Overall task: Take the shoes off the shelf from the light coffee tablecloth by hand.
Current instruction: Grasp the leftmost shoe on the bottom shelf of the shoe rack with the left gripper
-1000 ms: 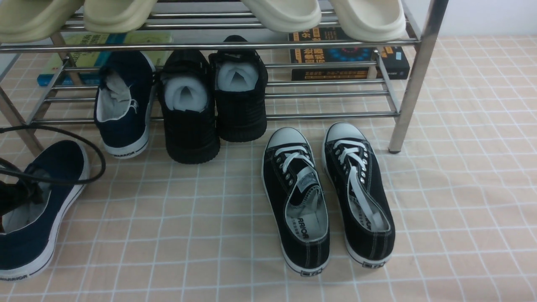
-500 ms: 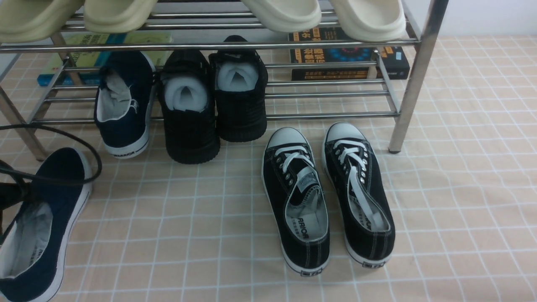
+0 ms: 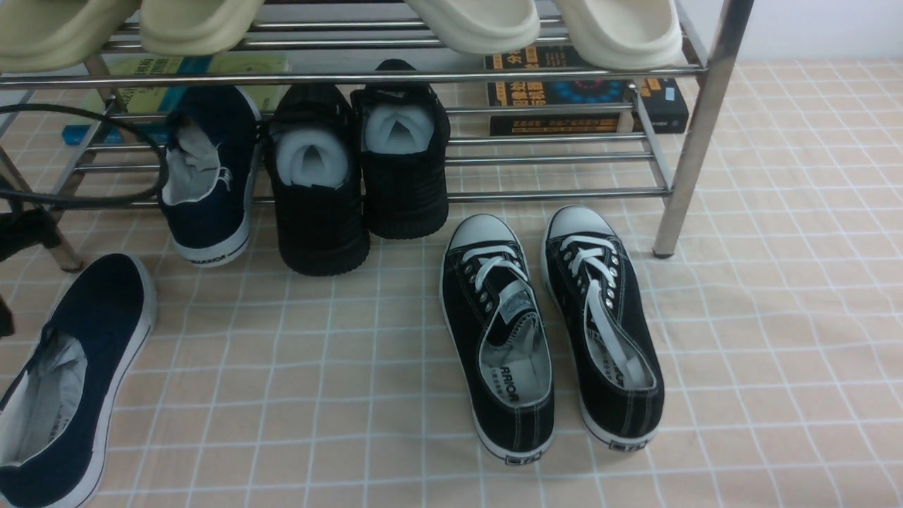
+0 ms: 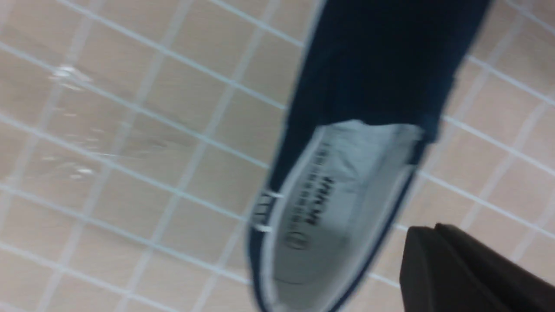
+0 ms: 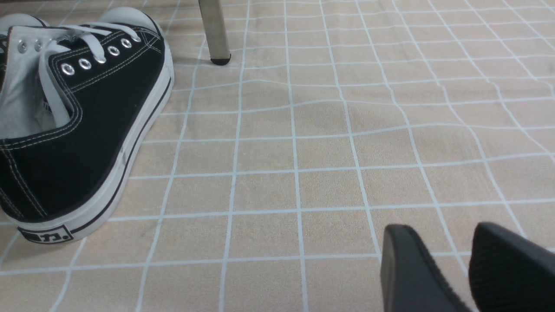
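Observation:
One navy shoe [image 3: 70, 381] lies on the light coffee tablecloth [image 3: 776, 317] at the lower left, toe towards the shelf [image 3: 698, 141]. The other navy shoe [image 3: 208, 176] rests on the shelf's lower bars, its heel hanging over the front. In the left wrist view my left gripper [image 4: 427, 229] hovers above the lying shoe [image 4: 347, 173], its fingers pressed together and holding nothing. A dark part of the left arm [image 3: 25, 233] shows at the front view's left edge. My right gripper [image 5: 433, 242] is open and empty, low over the cloth, and is out of the front view.
An all-black chunky pair [image 3: 360, 176] sits on the lower tier beside the navy shoe. Black white-laced sneakers [image 3: 550, 324] stand on the cloth in front of the shelf; one [image 5: 73, 117] shows in the right wrist view, near a shelf leg [image 5: 214, 30]. Cream slippers [image 3: 550, 25] and books [image 3: 585, 92] lie on and behind the shelf.
The navy shoe held at the lower left has come down flat onto the cloth. My left gripper has let go of it and the arm and cable have moved up towards the shelf.

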Controlling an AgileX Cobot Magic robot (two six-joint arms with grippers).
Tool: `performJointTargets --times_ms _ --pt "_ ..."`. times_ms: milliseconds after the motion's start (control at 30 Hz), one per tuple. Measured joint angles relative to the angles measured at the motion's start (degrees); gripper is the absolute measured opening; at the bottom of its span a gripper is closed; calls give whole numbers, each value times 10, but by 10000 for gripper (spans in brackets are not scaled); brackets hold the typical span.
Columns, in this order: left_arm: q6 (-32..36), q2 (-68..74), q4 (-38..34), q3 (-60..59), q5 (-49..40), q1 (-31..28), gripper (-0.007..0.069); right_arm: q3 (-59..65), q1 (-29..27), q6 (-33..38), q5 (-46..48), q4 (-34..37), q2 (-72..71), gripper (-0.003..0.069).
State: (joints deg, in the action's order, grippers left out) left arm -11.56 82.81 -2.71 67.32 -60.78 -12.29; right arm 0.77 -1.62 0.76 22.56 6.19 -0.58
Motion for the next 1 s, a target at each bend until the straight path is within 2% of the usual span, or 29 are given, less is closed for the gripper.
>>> performJointTargets --times_ms 133,167,267,333,367,400,500,633,733,1000 --pt "9 1 -75 0 16 0 10 0 0 0 0 0 0 237" --pt "10 1 -75 0 17 0 12 0 0 0 0 0 0 237" --pt "11 3 -115 0 43 2 62 0 0 0 0 0 0 237" --pt "11 13 -130 10 60 20 142 0 0 0 0 0 0 237" --pt "11 14 -130 13 60 22 149 0 0 0 0 0 0 237" --pt "11 30 -130 26 64 46 220 0 0 0 0 0 0 237" --pt "5 63 -114 62 68 84 326 0 0 0 0 0 0 237" --pt "-26 115 -71 114 75 106 421 0 0 0 0 0 0 237" --pt "-50 150 -38 149 74 108 445 0 0 0 0 0 0 237" --pt "-88 186 -29 198 64 108 449 0 0 0 0 0 0 237"
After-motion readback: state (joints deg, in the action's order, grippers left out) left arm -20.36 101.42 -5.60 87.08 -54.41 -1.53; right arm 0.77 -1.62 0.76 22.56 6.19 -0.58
